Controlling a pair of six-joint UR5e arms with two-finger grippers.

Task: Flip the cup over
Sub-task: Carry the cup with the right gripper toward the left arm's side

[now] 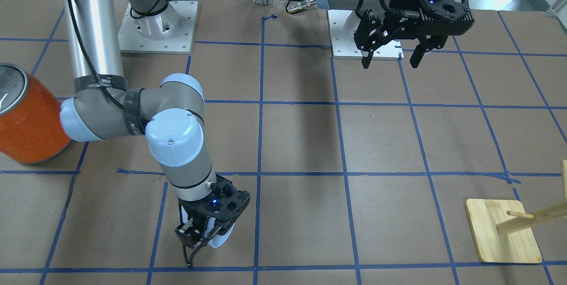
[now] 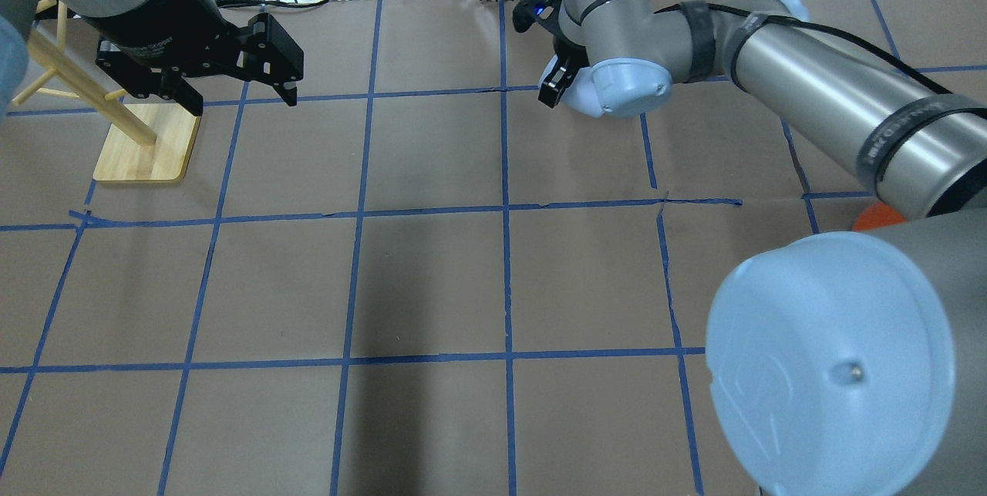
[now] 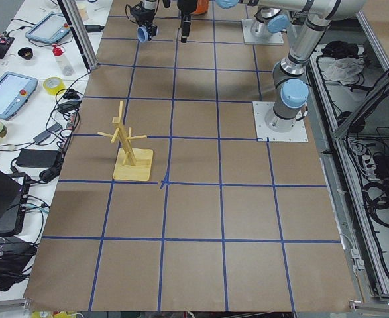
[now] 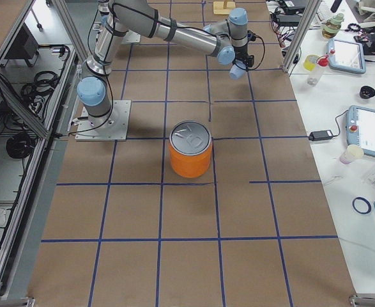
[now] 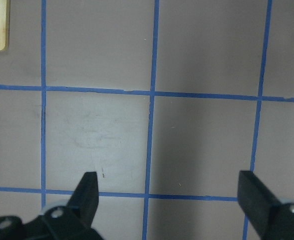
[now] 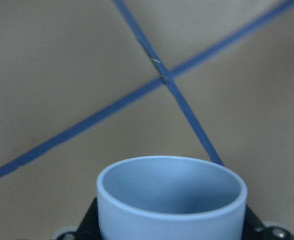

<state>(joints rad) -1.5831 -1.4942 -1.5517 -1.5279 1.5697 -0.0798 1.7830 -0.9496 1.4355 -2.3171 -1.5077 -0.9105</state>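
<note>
Pale lavender-blue cup point(image 6: 172, 200), orange can point(image 4: 190, 163) with silver top, brown table point(image 1: 301, 143) gridded with blue tape point(image 5: 152, 93)

Obstacles: can point(image 4: 190, 153) R side, rack point(image 3: 141, 171) L.

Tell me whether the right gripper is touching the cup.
Touching. The right wrist view shows the cup wedged between the right gripper's black fingers, which press against both its sides.
</note>
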